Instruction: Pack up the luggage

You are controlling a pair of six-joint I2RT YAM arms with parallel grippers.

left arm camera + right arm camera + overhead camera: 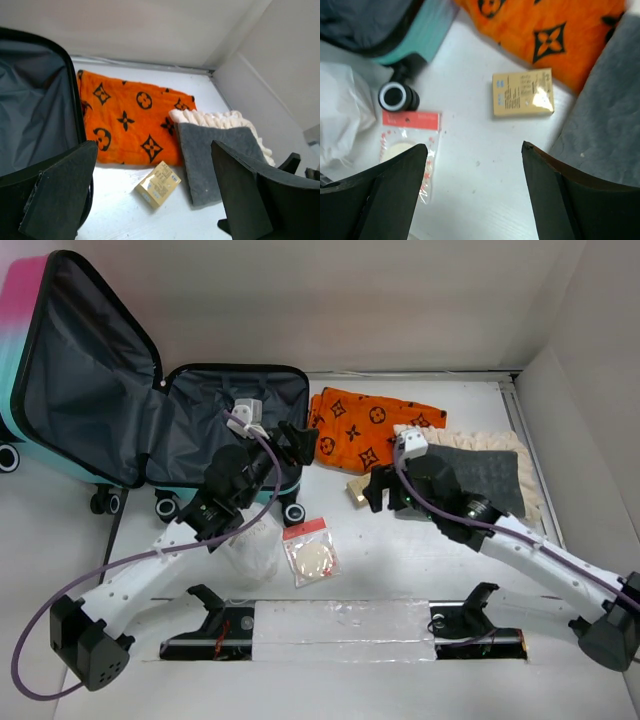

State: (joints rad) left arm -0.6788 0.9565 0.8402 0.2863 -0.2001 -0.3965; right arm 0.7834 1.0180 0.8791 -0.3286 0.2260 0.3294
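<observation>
The luggage [85, 360] lies open at the far left of the counter [400, 560]. Its lid is propped up, showing a pink-to-teal shell. The base lies flat, with black trim, dark grey lining and black-and-white wheels [165, 507] at its near edge. As far as the lining shows, nothing is packed yet, so I judge the task barely begun.

The left hand [298, 443] hovers at the right rim of the base, its fingers [60, 195] spread wide and holding nothing. Below it sit a crumpled white plastic bag [250, 548] and a clear packet [312, 556] with a red header and a round pad. Further right lie a small yellow box [358, 486] and an orange monogram cloth [375, 428].

The right hand [475, 195] hangs over the bare counter near the box, also open and empty. A grey mat [485, 475] rests on a cream fluffy blanket [470, 438] at the far right. All of these are still to go in.
</observation>
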